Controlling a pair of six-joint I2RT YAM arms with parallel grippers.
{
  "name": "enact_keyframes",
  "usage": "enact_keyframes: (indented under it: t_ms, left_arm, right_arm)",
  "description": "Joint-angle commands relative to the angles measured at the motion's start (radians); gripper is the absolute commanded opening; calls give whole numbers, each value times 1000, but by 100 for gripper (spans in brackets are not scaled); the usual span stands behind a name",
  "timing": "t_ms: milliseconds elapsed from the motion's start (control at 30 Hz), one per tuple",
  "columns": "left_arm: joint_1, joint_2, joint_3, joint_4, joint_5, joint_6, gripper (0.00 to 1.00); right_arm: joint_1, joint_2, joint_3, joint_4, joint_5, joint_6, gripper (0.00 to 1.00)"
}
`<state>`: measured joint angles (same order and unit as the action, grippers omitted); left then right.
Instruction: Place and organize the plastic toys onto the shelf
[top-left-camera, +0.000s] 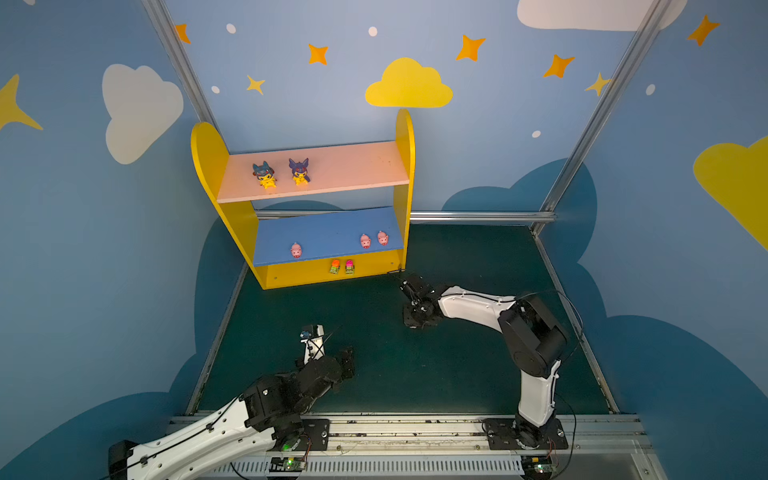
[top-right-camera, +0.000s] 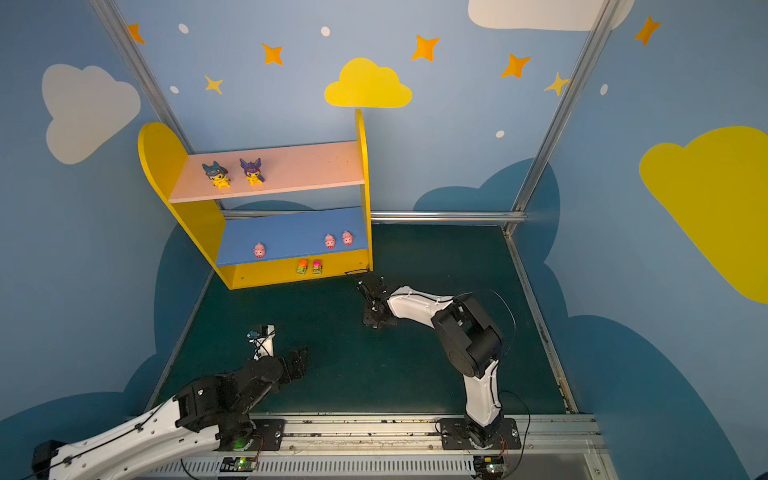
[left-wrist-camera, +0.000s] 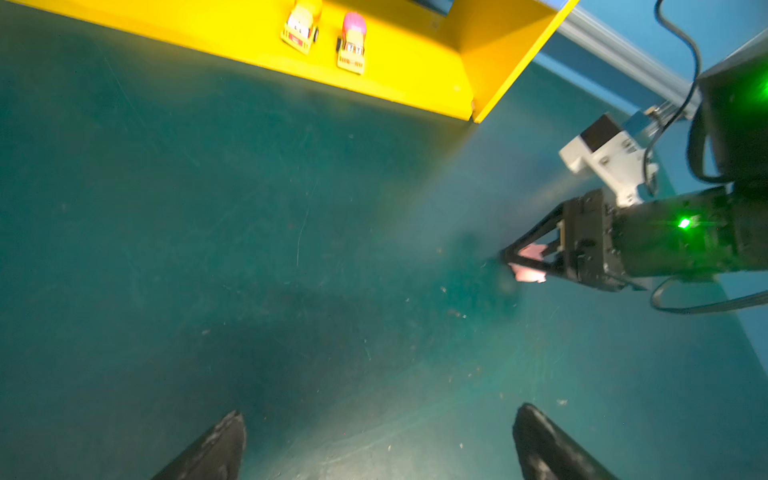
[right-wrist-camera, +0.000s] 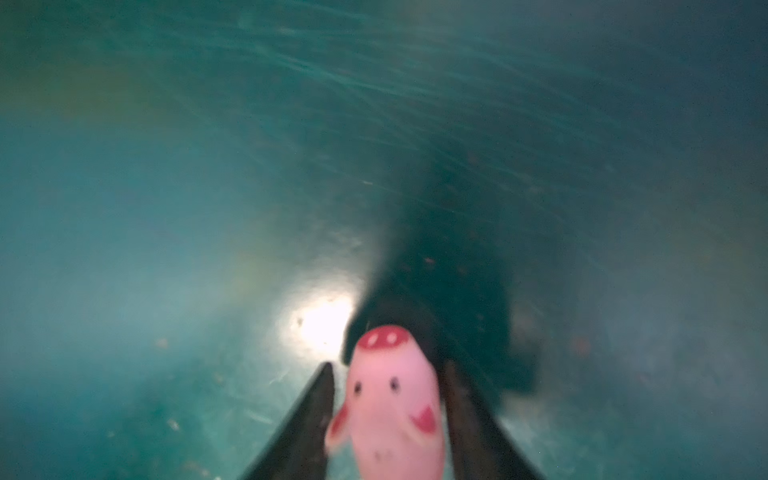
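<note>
One pink pig (right-wrist-camera: 392, 399) sits between the right fingers (right-wrist-camera: 473, 428), grip unclear; left fingers (left-wrist-camera: 208, 449) hang spread wide, empty.

Blue walls (top-left-camera: 332, 104) with orange stars (top-left-camera: 318, 54), a yellow cloud (top-left-camera: 409, 85) at 12 o'clock, enclose a dark green mat (top-left-camera: 415, 374).

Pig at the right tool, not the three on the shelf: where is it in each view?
Both top views: hidden under the right tool, off the shelf's front right corner.
Left wrist: pig between that tool's fingers.
Right wrist: pig close up between the fingers, snout away from camera.
Landmark: two cars on the shelf base, in top and left wrist views.
</note>
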<state>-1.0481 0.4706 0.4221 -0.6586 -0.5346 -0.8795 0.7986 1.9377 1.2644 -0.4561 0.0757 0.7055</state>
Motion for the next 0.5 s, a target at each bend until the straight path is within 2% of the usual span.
enact_keyframes:
  t_ms: [0,67,467]
  left_arm:
    - [14,8,18,-29,-27,4,100]
    - [24,19,20,-20,-18,10,100]
    - [35,19,15,-4,19,9,100]
  right_arm:
    - [-1,15,-28,-24,4,-20,62]
    - [-1,-1,-45,-20,-1,-21,65]
    - [67,-68,-137,2,-36,34,65]
